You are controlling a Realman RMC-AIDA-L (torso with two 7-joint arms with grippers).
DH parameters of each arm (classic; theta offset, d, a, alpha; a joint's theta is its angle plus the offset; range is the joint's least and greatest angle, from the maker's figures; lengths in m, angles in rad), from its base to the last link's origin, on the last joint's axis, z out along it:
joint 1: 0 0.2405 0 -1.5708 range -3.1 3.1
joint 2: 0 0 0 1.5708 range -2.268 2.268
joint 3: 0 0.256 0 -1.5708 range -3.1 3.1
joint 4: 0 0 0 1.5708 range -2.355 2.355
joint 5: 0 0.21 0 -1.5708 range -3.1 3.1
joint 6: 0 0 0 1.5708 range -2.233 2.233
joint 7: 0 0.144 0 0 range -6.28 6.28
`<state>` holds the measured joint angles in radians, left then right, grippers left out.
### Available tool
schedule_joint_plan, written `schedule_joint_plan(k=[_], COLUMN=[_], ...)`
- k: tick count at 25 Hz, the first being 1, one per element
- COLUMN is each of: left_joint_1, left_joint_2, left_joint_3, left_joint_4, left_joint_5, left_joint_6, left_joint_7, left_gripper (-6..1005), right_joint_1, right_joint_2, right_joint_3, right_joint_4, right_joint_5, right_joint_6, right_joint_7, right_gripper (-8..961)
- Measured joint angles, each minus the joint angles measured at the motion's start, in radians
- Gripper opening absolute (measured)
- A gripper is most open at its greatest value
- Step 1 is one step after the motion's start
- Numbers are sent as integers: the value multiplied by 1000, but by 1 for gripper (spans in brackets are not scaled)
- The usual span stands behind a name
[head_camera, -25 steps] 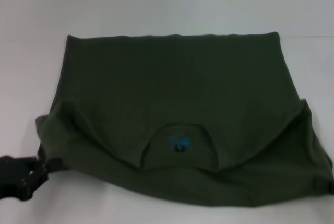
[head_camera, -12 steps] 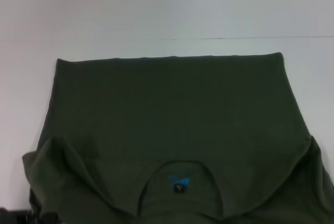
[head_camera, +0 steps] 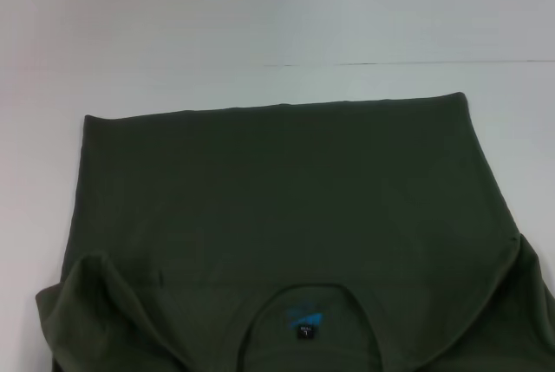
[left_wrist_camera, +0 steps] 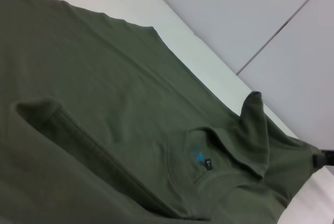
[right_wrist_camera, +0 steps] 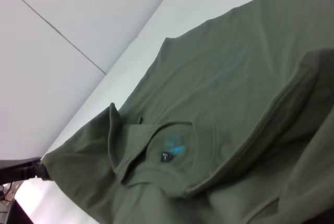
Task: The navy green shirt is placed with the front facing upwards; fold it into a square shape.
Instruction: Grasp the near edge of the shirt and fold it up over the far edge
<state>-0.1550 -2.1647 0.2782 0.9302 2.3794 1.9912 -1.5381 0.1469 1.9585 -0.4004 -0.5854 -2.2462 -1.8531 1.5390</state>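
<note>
The navy green shirt (head_camera: 286,190) lies spread on the white table (head_camera: 260,8), collar toward me. The blue logo (head_camera: 303,316) and black tag (head_camera: 304,330) show inside the collar. The chest lettering is hidden. Both sleeves are bunched up beside the collar. Neither gripper shows in the head view. In the right wrist view the left gripper (right_wrist_camera: 23,171) pinches the far sleeve tip of the shirt (right_wrist_camera: 235,78). In the left wrist view the right gripper (left_wrist_camera: 319,158) pinches the other sleeve tip of the shirt (left_wrist_camera: 104,104).
A thin seam (head_camera: 390,63) crosses the white tabletop beyond the shirt's far edge. Bare white table lies beyond and to both sides of the shirt.
The shirt has slid toward me: its far edge and collar sit lower in the head view. The left gripper, seen at the left sleeve a second ago, has left that view.
</note>
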Motion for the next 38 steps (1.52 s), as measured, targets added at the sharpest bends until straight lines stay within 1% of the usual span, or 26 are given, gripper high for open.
schedule_joint_plan(k=[3, 5, 7, 9, 12, 14, 17, 20, 22, 24, 27, 31, 33, 38], left_joint_1=[-1, -8, -26, -58, -134, -193, -286, -371, -422, -458, -498, -525, -540, -566], left_joint_2=[0, 2, 7, 15, 36, 54, 84, 98, 102, 101, 93, 88, 85, 76], left_joint_3=[-1, -17, -45, -71, -122, -148, -152, -143, -124, -92, -40, -3, 8, 52], left_joint_4=[0, 0, 0, 0, -6, -35, -101, -154, -181, -198, -214, -241, -255, -265], left_joint_5=[3, -1, -9, -17, -23, -28, -34, -34, -34, -34, -34, -38, -44, -48], left_joint_6=[3, 3, 1, -6, -63, -124, -216, -332, -425, -517, -683, -831, -906, -1052], left_joint_7=[-10, -17, -24, -34, -69, -90, -103, -109, -120, -137, -169, -182, -178, -176], left_gripper=[39, 39, 39, 39, 40, 41, 43, 44, 46, 47, 49, 51, 53, 56], right_joint_1=[2, 7, 24, 52, 116, 161, 238, 314, 360, 402, 458, 530, 557, 618], right_joint_2=[-2, -2, -3, -4, -11, -13, -14, -11, -7, -5, -5, -3, 3, 36], right_joint_3=[23, 59, 107, 149, 197, 219, 238, 240, 236, 227, 204, 159, 139, 111], right_joint_4=[-9, -20, -31, -35, -36, -35, -27, -24, -19, -1, 37, 99, 124, 146], right_joint_5=[1, 5, 8, 9, 9, 9, 10, 10, 10, 10, 10, 10, 10, 11], right_joint_6=[-9, -23, -37, -43, -22, 17, 95, 171, 236, 300, 410, 580, 655, 835], right_joint_7=[4, 5, 5, 4, 28, 52, 71, 82, 93, 96, 93, 89, 88, 69], right_gripper=[46, 47, 47, 47, 47, 47, 47, 46, 46, 46, 46, 46, 47, 47])
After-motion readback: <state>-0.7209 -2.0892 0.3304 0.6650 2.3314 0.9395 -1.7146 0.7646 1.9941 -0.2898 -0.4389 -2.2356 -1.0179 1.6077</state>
